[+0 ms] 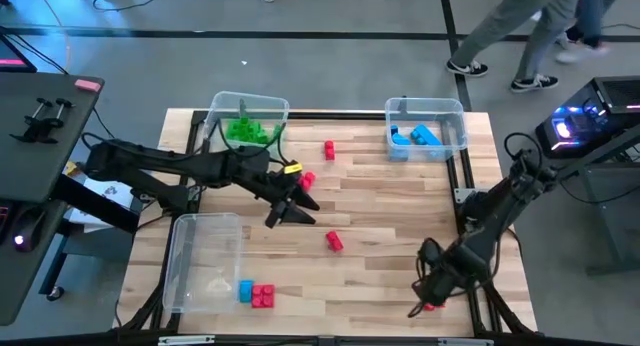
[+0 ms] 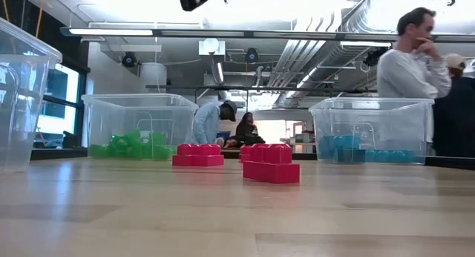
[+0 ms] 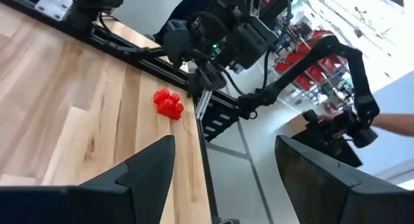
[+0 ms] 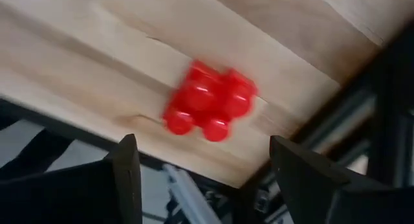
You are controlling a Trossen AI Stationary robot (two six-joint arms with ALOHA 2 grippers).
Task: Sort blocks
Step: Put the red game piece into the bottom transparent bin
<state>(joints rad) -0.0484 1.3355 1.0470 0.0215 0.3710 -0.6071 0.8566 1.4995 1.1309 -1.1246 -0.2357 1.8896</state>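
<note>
Directly below the right end effector [image 4: 200,169], a red block [image 4: 208,109] lies on the tabletop [image 4: 129,49] at its edge, between the released fingers and untouched. Left end effector [image 1: 288,214] hovers mid-table, likewise released, with red blocks [image 1: 334,242] just beside it. Farther off, green blocks [image 1: 248,131] fill one bin [image 1: 250,103], blue blocks [image 1: 424,136] another [image 1: 425,108].

Bare boards lie open mid-table [image 1: 380,216]; three clear bins [image 1: 425,126] and scattered red blocks [image 1: 333,242] obstruct.
</note>
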